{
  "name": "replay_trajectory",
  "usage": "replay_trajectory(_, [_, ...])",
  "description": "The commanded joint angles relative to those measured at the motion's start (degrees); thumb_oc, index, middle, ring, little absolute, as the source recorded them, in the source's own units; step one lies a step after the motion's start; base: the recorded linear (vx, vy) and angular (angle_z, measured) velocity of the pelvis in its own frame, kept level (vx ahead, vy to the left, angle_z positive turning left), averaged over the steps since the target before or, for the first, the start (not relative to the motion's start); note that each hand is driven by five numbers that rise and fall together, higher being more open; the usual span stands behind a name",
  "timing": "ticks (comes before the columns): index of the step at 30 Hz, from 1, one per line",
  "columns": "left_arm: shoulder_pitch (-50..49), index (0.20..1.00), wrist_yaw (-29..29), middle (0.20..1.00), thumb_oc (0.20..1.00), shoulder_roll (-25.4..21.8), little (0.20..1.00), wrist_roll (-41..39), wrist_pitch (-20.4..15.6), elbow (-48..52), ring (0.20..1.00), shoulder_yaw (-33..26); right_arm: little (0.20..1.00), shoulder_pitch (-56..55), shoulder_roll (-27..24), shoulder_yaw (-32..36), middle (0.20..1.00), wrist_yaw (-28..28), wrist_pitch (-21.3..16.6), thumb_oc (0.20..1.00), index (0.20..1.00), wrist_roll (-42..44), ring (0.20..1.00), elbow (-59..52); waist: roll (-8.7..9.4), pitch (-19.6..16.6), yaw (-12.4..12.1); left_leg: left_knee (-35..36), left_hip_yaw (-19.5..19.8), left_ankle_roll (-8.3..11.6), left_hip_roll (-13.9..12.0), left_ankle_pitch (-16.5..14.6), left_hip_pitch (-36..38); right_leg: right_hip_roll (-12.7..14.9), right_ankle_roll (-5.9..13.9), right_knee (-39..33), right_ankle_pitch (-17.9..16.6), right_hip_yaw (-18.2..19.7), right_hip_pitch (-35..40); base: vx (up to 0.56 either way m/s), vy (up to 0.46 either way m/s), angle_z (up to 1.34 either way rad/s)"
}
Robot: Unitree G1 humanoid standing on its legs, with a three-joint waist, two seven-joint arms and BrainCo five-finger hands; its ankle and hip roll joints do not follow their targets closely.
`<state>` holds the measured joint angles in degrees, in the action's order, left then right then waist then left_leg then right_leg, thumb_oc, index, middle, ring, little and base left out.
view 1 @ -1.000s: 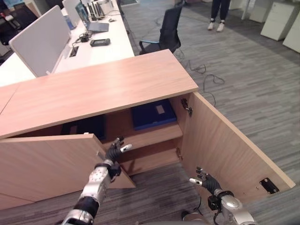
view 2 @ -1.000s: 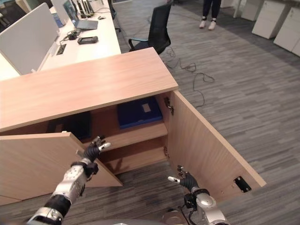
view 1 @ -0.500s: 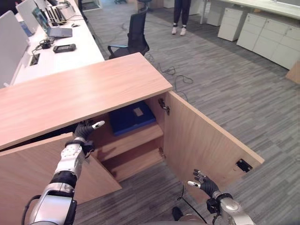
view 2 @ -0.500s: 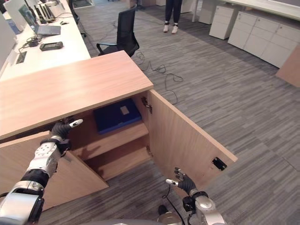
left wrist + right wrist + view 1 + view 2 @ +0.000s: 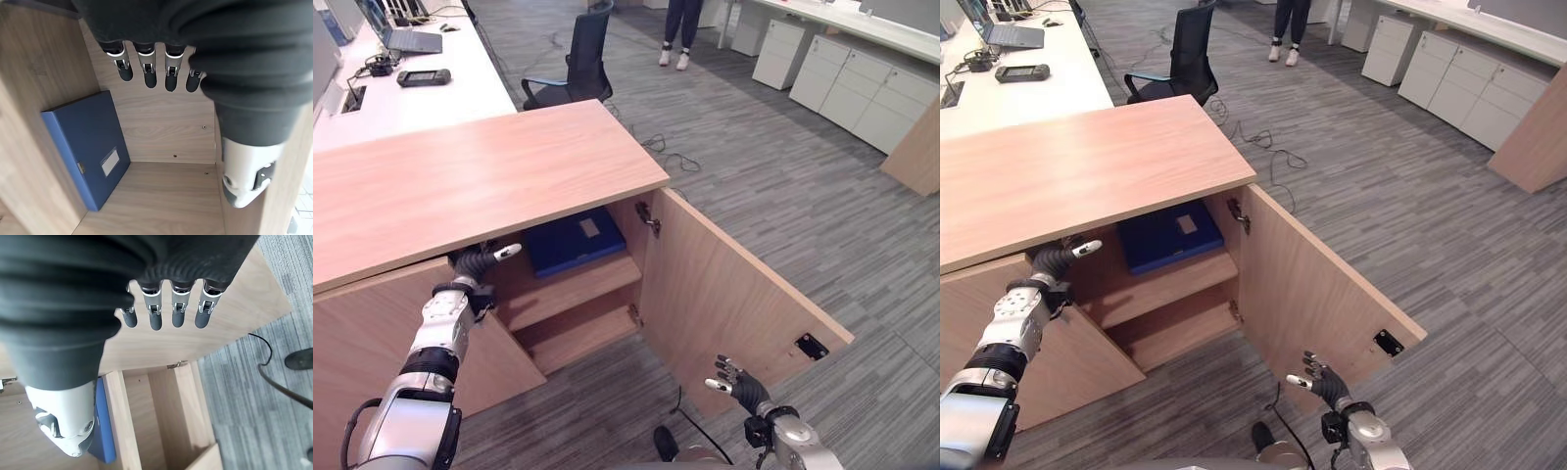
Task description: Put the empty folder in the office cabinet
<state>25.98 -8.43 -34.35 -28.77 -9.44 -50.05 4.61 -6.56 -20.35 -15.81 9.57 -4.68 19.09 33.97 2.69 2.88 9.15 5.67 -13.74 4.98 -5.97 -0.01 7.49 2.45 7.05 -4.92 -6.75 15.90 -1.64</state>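
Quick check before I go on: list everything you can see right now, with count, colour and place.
Cabinet: one, light wood, both doors open.
Folder: one, blue, flat on the upper shelf.
Desk: one, white, behind the cabinet, carrying a laptop.
Office chair: one, black, beside the desk.
Drawer units: several, white, far right.
Person: one, legs showing, far end of the floor.
Left hand: fingers straight, inside the cabinet's upper shelf.
Right hand: relaxed, low before the right door.

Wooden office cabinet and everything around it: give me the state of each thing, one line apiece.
Wooden office cabinet: open.
Right cabinet door: swung wide open.
Left cabinet door: partly open.
Blue folder: lying flat on the upper shelf.
Lower shelf: bare.
Left hand: open, at the left door's top edge.
Right hand: open, low by the right door.
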Motion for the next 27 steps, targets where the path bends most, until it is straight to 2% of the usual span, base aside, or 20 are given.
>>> replay_trajectory(1, [-1.97,1.0,-0.95,1.0,1.0,-2.22,1.0,0.5,-2.36,3.79,1.0,0.73,1.0,1.16,2.08,1.46,1.0,1.05,-2.19,1.0,1.0,-0.08,1.0,-0.31,0.75,0.12,-2.21,-0.67,0.53,-2.51,3.48,-2.55,-0.27,4.59,7.16,3.41,5.16,-3.79,1.05,0.0,0.026,0.04])
replay_trajectory(5, [-9.78,1.0,-1.44,1.0,1.0,2.65,1.0,3.13,-2.81,13.94,1.0,3.27,1.0,0.9,2.47,2.93,1.0,1.31,-1.72,1.0,1.0,-0.88,1.0,-0.19,0.49,0.02,-3.29,-0.69,1.6,-3.03,4.07,-2.73,-0.18,5.12,6.92,3.58,5.25,-4.73,1.56,-0.01,0.034,0.06])
replay_trajectory(6, [-13.72,1.0,-1.26,1.0,1.0,6.44,1.0,3.06,-2.91,18.64,1.0,3.96,1.0,0.59,2.87,3.82,1.0,1.15,-1.66,1.0,1.0,-1.12,1.0,-0.53,0.41,0.01,-3.82,-0.75,2.17,-3.3,4.31,-2.86,-0.2,5.51,6.84,3.76,5.38,-5.35,1.82,0.0,0.024,0.11])
replay_trajectory(7, [-13.86,1.0,-1.22,1.0,1.0,6.5,1.0,3.09,-2.85,18.78,1.0,3.94,1.0,0.51,2.81,3.82,1.0,1.16,-1.66,1.0,1.0,-1.12,1.0,-0.55,0.36,-0.05,-3.78,-0.74,2.21,-3.31,4.31,-2.88,-0.2,5.51,6.85,3.75,5.4,-5.39,1.84,-0.02,0.023,0.17])
replay_trajectory(8, [-15.58,1.0,-1.91,1.0,1.0,8.84,1.0,1.48,-2.7,20.47,1.0,4.6,1.0,0.32,3.02,4.21,1.0,0.97,-1.61,1.0,1.0,-1.18,1.0,-0.35,0.23,-0.08,-4.03,-0.77,2.6,-3.47,4.48,-2.9,-0.29,5.69,6.73,3.81,5.52,-5.82,2.09,-0.01,0.015,0.24])
replay_trajectory(11, [-19.8,1.0,-3.73,1.0,1.0,12.01,1.0,0.05,-1.71,25.36,1.0,6.95,1.0,-0.14,3.48,5.16,1.0,1.06,-1.13,1.0,1.0,-1.53,1.0,-0.33,0.05,-0.05,-4.54,-0.87,3.51,-3.82,4.89,-3.04,-0.41,6.11,6.61,4.14,5.61,-6.66,2.42,-0.03,0.013,0.28])
replay_trajectory(16, [-22.16,1.0,-7.7,1.0,1.0,12.03,1.0,0.11,0.75,30.51,1.0,12.8,1.0,0.87,3.57,4.54,1.0,0.73,-0.56,1.0,1.0,-2.93,1.0,-0.11,-0.75,0.96,-4.72,-1.13,3.62,-4.13,5.26,-3.02,-0.65,6.33,6.79,4.76,4.79,-7.49,1.64,-0.06,-0.013,0.15])
replay_trajectory(20, [-22.9,1.0,-8.46,1.0,1.0,11.59,1.0,-0.42,1.44,29.94,1.0,14.02,1.0,2.54,3.5,3.95,1.0,0.28,-0.49,1.0,1.0,-3.42,1.0,1.18,-1.3,1.82,-5.0,-1.4,2.71,-4.14,4.8,-2.78,-0.87,6.29,6.87,7.39,4.65,-8.53,0.12,-0.09,-0.062,-0.06])
replay_trajectory(21, [-22.89,1.0,-8.21,1.0,1.0,11.64,1.0,-0.5,1.59,29.6,1.0,14.07,1.0,3.43,3.5,3.68,1.0,-0.17,-0.39,1.0,1.0,-3.59,1.0,1.52,-1.76,2.43,-5.35,-1.56,2.09,-4.04,4.29,-2.65,-1.03,6.68,6.88,9.21,4.72,-10.52,-0.82,-0.16,-0.116,-0.12])
replay_trajectory(22, [-23.22,1.0,-8.14,1.0,1.0,11.6,1.0,-0.33,1.74,29.11,1.0,14.17,1.0,4.33,3.67,3.53,1.0,-0.51,-0.33,1.0,1.0,-3.7,1.0,2.18,-2.4,2.96,-5.83,-1.86,1.18,-3.81,3.54,-2.44,-1.21,7.77,6.58,10.82,5.15,-14.65,-1.29,-0.16,-0.117,-0.28])
replay_trajectory(24, [-23.73,1.0,-7.77,1.0,1.0,11.6,1.0,0.31,1.81,27.84,1.0,14.13,1.0,4.88,3.97,3.61,1.0,-1.19,-0.44,1.0,1.0,-3.38,1.0,2.66,-3.04,3.13,-6.04,-2.48,-0.16,-3.56,2.79,-2.17,-1.56,9.52,5.79,13.24,5.96,-20.29,-1.04,-0.12,-0.108,-0.57])
replay_trajectory(27, [-24.8,1.0,-5.83,1.0,1.0,12.39,1.0,2.55,1.53,24.61,1.0,12.76,1.0,5.01,4.33,4.47,1.0,-2.07,-0.62,1.0,1.0,-3.2,1.0,4.15,-3.56,2.27,-6.48,-3.08,-2.59,-3.29,2.01,-1.66,-1.98,11.32,4.94,15.43,6.63,-25.21,-0.07,-0.08,-0.142,-0.58])
